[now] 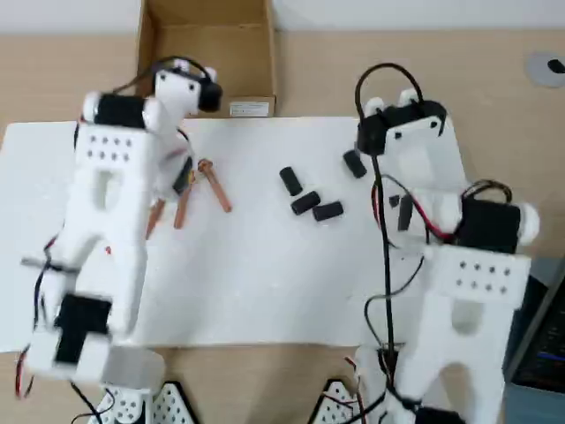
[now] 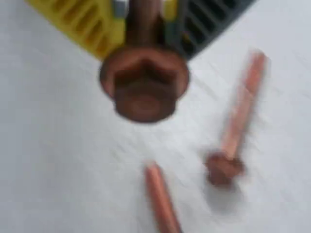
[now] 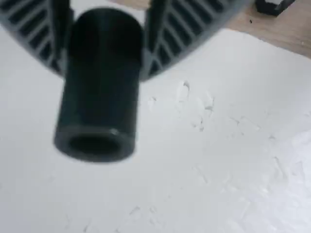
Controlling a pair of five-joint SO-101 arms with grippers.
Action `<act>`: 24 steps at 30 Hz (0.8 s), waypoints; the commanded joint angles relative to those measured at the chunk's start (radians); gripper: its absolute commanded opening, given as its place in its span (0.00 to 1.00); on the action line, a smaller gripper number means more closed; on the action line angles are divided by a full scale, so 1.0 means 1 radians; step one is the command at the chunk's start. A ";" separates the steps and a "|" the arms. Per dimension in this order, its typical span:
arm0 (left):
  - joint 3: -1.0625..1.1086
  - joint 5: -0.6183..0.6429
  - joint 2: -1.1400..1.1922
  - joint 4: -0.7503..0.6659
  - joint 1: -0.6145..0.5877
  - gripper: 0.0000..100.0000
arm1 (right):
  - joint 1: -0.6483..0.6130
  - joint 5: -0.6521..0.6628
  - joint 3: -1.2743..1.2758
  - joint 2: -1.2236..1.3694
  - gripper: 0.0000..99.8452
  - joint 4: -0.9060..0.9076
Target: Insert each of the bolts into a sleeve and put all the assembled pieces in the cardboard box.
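copper flanged bolt gripped by left hand, black tubular sleeve by right hand.

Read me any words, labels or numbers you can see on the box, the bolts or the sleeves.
White label on the cardboard box: print is there, but too small and blurred to read.
Loose bolts and loose sleeves: no text visible.
Held bolt and held sleeve: no markings can be made out.

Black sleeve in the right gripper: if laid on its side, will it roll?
Probably: the sleeve looks like a smooth round tube. Likely stiff, as it shows no squashing in the right gripper. Its open end suggests it is hollow, so fairly light.
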 commanded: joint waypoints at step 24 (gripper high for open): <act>0.979 0.494 -1.178 -0.520 0.058 0.00 | -0.255 -0.313 0.596 -0.642 0.01 -0.324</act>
